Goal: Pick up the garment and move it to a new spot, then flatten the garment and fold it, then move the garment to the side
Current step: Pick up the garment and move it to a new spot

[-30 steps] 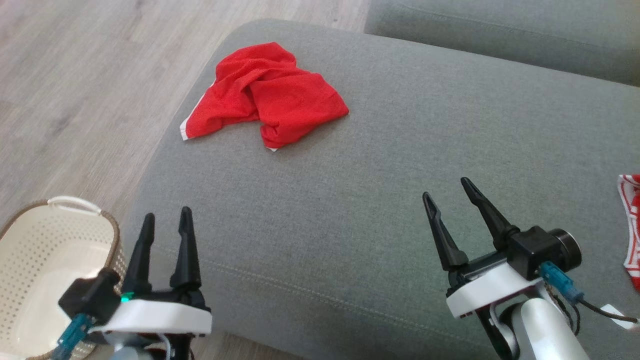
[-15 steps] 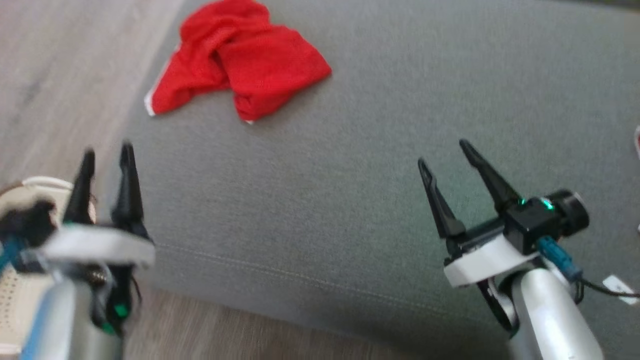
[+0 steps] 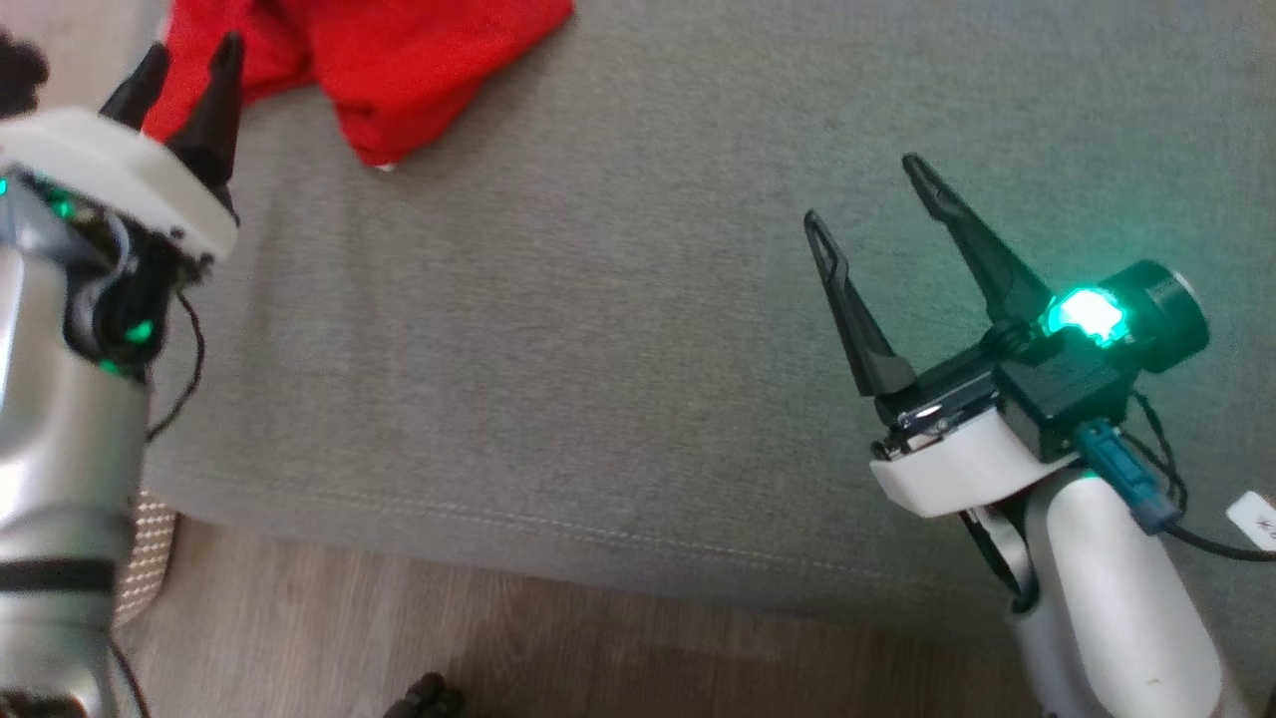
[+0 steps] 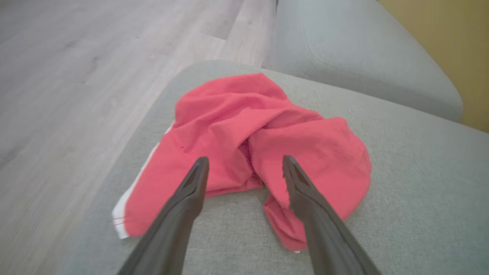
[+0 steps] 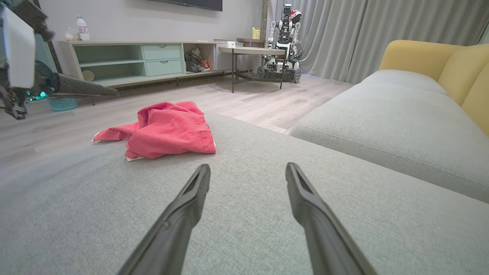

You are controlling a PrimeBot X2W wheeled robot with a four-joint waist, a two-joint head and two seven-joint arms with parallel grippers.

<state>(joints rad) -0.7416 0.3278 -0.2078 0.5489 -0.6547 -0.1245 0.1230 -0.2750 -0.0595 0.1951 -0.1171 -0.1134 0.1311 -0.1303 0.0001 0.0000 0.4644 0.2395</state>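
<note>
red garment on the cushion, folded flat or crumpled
Crumpled: the red garment lies bunched in overlapping, uneven folds on the grey cushion.

The garment (image 4: pixel 229 114) at upper left is soft red cloth, matt and rumpled. The sofa cushion (image 3: pixel 558 379) beneath is coarse grey weave. The floor (image 4: pixel 68 76) looks like smooth pale wood. The right claw (image 3: pixel 862 190) has matt black plastic fingers on a glossy white shell (image 3: pixel 947 469).

left end effector (image 3: pixel 195 45) upper left, fingers apart; right end effector (image 3: pixel 861 189) lower right, fingers apart
</note>
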